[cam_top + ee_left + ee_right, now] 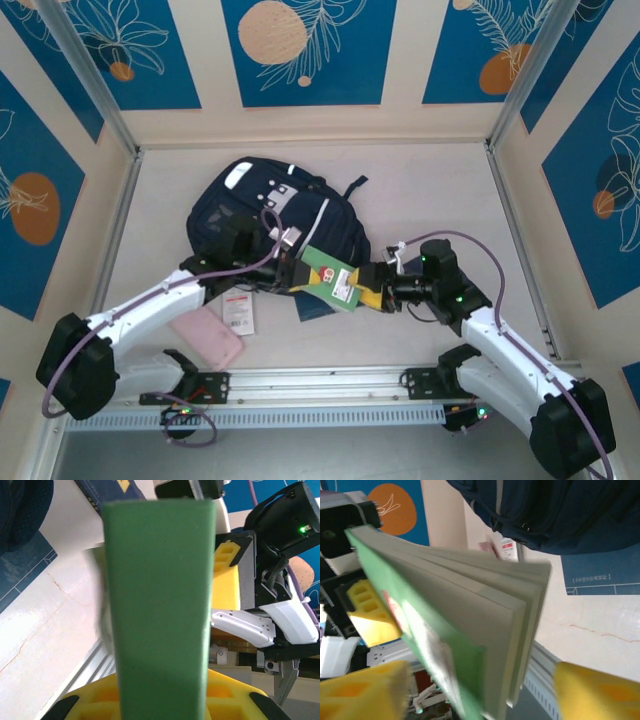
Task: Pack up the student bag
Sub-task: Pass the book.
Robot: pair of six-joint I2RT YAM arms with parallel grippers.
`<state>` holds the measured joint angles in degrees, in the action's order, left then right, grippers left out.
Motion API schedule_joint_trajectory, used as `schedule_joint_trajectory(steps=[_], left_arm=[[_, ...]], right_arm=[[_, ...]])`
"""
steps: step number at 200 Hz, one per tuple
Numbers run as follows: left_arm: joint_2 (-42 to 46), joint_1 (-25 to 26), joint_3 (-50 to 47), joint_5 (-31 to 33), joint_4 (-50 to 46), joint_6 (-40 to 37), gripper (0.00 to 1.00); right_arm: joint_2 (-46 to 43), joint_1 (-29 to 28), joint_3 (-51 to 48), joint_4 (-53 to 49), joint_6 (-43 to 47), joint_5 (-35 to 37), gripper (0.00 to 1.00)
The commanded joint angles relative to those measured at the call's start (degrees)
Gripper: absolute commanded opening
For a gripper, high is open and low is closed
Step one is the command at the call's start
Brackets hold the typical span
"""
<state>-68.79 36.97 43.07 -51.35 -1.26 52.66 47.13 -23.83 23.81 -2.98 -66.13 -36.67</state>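
The student bag (260, 215), a dark navy backpack with white stripes, lies at the back middle of the table; its dark fabric (560, 510) also shows in the right wrist view. A green-covered book (335, 280) hangs above the table just in front of it, between both arms. My left gripper (298, 268) is shut on the book's left end, and the green spine (160, 605) stands up between its yellow pads (90, 702). At the other end, my right gripper (378, 297) stands open, its yellow pads (600, 690) wide apart on either side of the page edges (470, 625).
A flat navy booklet (315, 305) lies on the table under the book. A pink pouch (207, 338) and a white-and-red packet (238, 313) lie front left. A metal rail (320, 385) runs along the near edge, and walls close in the table.
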Motion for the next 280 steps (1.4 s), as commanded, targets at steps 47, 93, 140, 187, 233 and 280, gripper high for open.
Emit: schedule_joint_trajectory(steps=[47,93,140,187,233,280], left_arm=[[3.23,0.08,2.55,-0.35,6.84,5.52,0.0],[4.26,0.09,2.99,1.1,6.95,6.91,0.0],[5.04,0.08,2.63,3.04,4.02,5.03,0.0],[4.74,0.16,2.24,3.96,1.85,3.19,0.0],[2.99,0.25,3.37,4.66,-2.09,0.27,0.15],[-4.57,-0.22,20.24,21.0,-33.65,-23.64,0.76]], right_arm=[[4.29,-8.27,-5.21,22.13,-7.44,8.71,0.99],[12.38,-12.13,-2.98,37.64,-11.69,9.68,0.99],[6.97,-12.12,-3.93,37.11,-12.1,11.73,0.95],[-3.23,-10.99,-5.46,29.72,-10.56,13.19,0.52],[-4.79,-10.71,-3.43,21.09,-7.37,14.18,0.03],[-10.13,-7.36,6.34,-19.12,6.81,30.21,0.0]])
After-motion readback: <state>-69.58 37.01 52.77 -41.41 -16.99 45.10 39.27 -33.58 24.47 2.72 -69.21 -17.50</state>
